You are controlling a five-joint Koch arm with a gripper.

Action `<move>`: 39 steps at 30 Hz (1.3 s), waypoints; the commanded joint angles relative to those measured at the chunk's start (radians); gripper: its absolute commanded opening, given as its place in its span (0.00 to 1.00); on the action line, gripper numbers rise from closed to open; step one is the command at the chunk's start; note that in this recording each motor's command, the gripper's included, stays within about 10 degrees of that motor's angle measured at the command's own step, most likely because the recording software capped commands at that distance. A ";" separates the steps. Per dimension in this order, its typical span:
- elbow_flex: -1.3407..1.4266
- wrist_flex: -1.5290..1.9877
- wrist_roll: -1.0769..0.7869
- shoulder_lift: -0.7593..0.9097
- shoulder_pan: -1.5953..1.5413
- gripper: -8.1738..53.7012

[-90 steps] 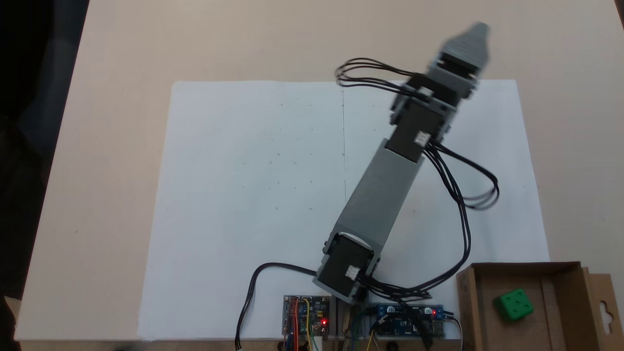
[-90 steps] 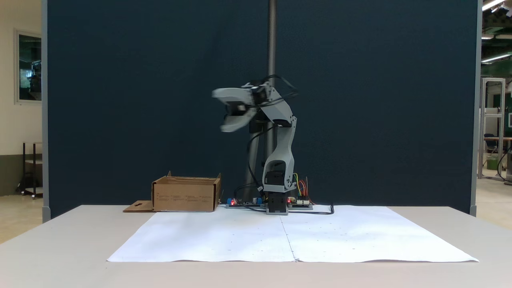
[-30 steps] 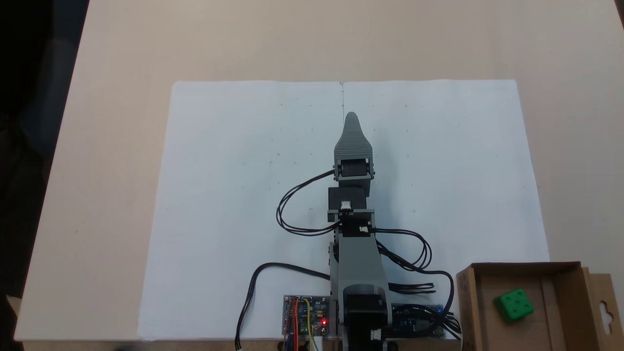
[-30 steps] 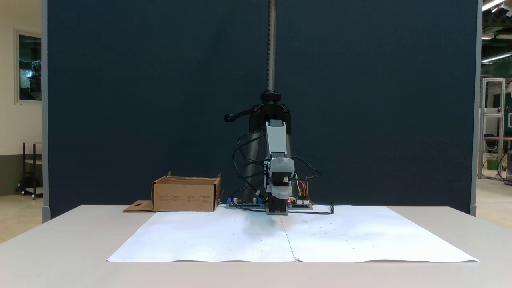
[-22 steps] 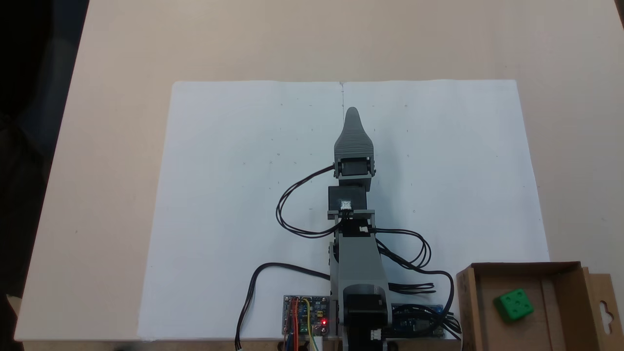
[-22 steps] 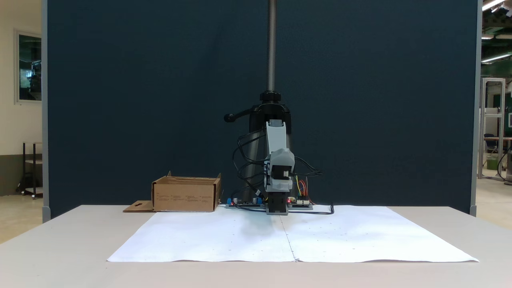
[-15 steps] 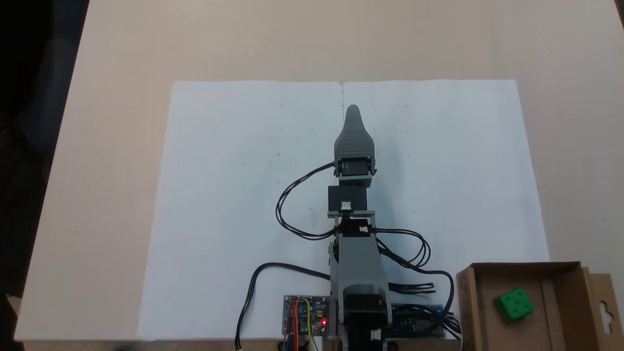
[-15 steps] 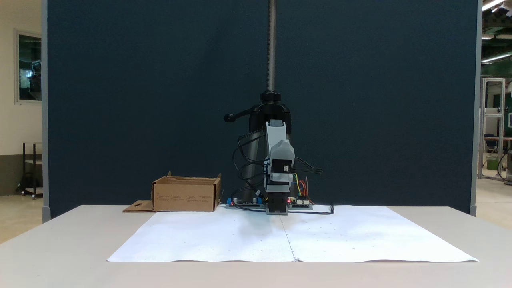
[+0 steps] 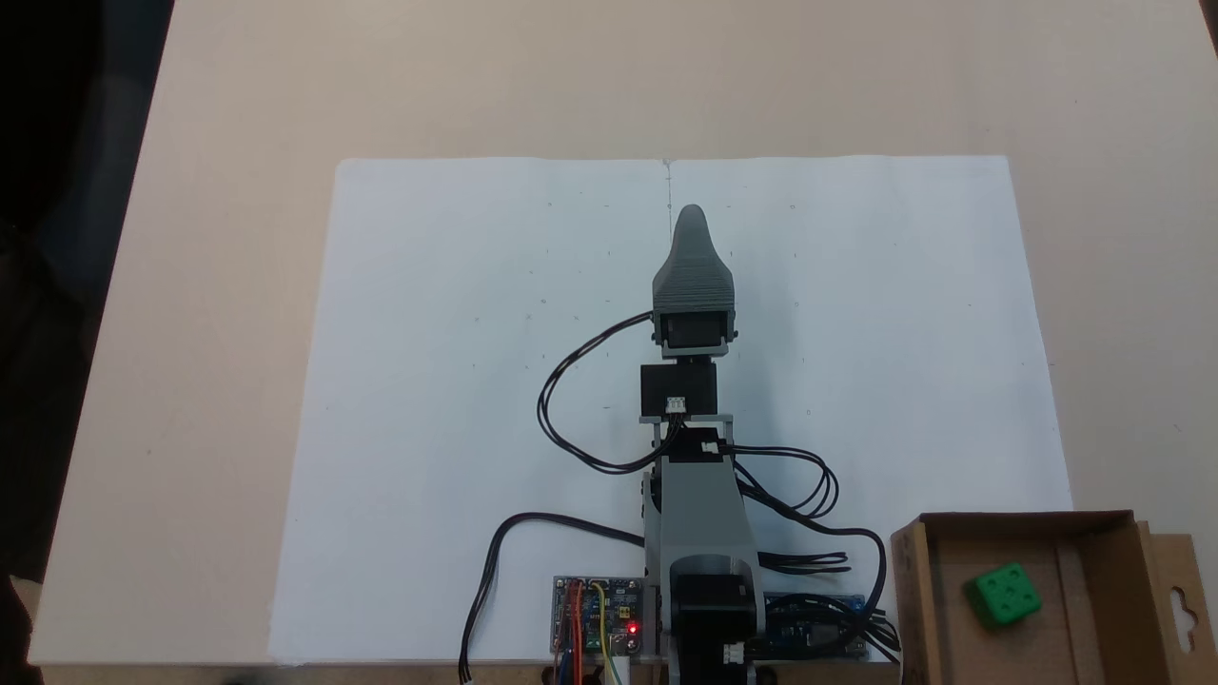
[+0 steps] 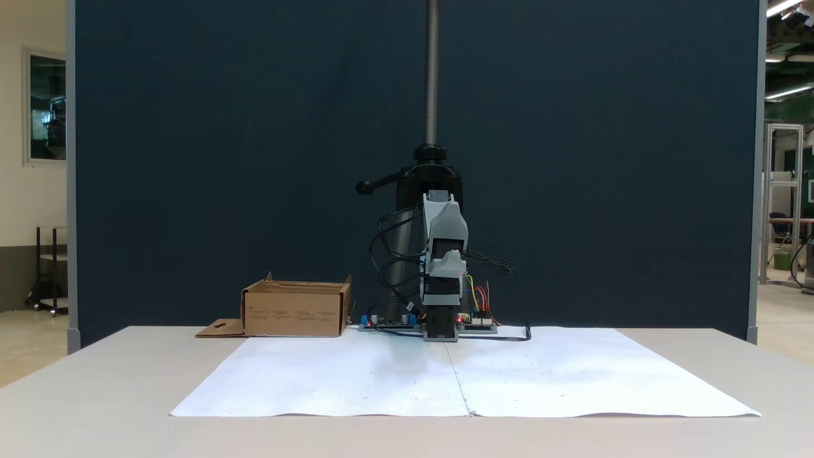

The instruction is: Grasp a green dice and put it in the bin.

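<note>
- Green dice (image 9: 1003, 595) lay inside the bin (image 9: 1094, 533) at the lower right of the frame in a fixed view, one pipped face up, resting on the cardboard floor and touching no wall.
- Going left to right in that view: bare tan table (image 9: 190, 381) filled the left, then the white paper sheet (image 9: 457, 381), then the arm along the middle of the frame, then more paper, then the bin at the lower right corner.
- At the lower middle, just left of the arm's base, sat a circuit board (image 9: 598, 628) with a red light.
- The pincer (image 9: 689, 217) pointed toward the top of the frame, above the centre, over the paper's centre line.
- Only one grey jaw showed from above, the other hidden under it, so I cannot tell whether the pincer was released or clenched; nothing showed held in it.
- The dice was well apart from the pincer, far to its lower right.
- In a fixed view from the front, the bin (image 10: 296, 310) stood left of centre, its flap flat on the table, and the pincer (image 10: 445, 259) faced the camera at mid-frame, folded low over the base.
</note>
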 commanded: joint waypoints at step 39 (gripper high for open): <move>0.075 -0.164 -0.078 0.117 -0.012 0.86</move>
